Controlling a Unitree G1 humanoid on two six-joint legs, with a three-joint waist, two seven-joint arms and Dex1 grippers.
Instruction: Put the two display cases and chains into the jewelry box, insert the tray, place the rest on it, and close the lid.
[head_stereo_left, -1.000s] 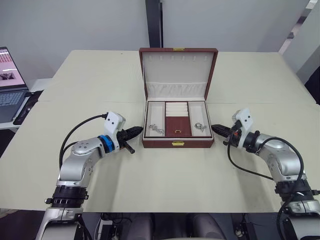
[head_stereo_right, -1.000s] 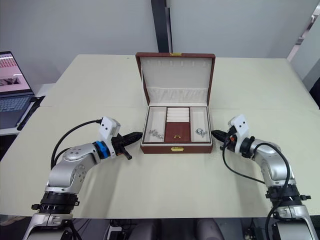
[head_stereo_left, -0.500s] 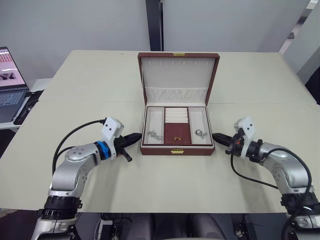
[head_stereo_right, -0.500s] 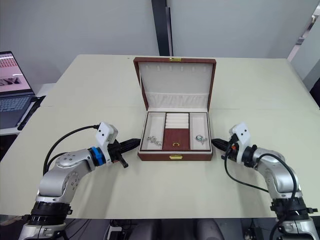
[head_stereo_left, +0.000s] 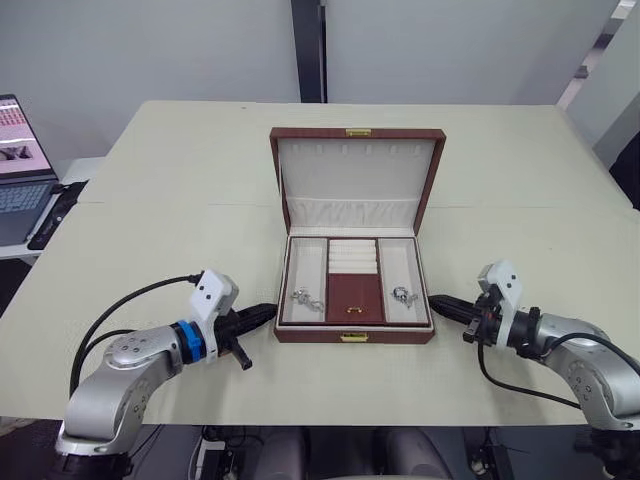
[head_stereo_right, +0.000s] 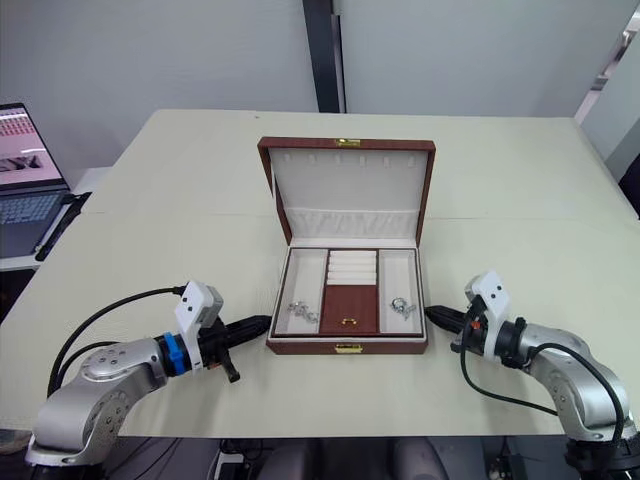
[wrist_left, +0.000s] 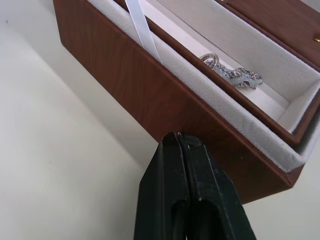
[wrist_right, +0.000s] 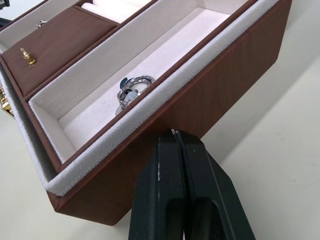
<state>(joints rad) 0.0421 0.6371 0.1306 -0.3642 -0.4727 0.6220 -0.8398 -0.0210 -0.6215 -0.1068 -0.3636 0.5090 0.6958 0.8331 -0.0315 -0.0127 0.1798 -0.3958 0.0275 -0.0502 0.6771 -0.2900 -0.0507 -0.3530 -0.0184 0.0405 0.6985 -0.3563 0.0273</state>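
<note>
The brown jewelry box (head_stereo_left: 355, 335) stands open on the cream table, its lid (head_stereo_left: 357, 170) upright. The white-lined tray (head_stereo_left: 304, 272) sits inside. It holds a silver piece (head_stereo_left: 307, 298) in the left compartment, a silver ring (head_stereo_left: 404, 295) in the right, and a small brown cover with a gold knob (head_stereo_left: 352, 298) in the middle. My left gripper (head_stereo_left: 264, 314) is shut, its tip against the box's left wall (wrist_left: 165, 100). My right gripper (head_stereo_left: 440, 303) is shut, its tip at the right wall (wrist_right: 225, 95). The display cases and chains are hidden.
A laptop (head_stereo_left: 20, 160) sits on a separate surface off the table's left edge. A dark post (head_stereo_left: 308, 50) rises behind the table's far edge. The box lies close to the table's front edge (head_stereo_left: 350, 415).
The box has slid toward the table's front edge. Both shut grippers came back with it, one at each side wall.
</note>
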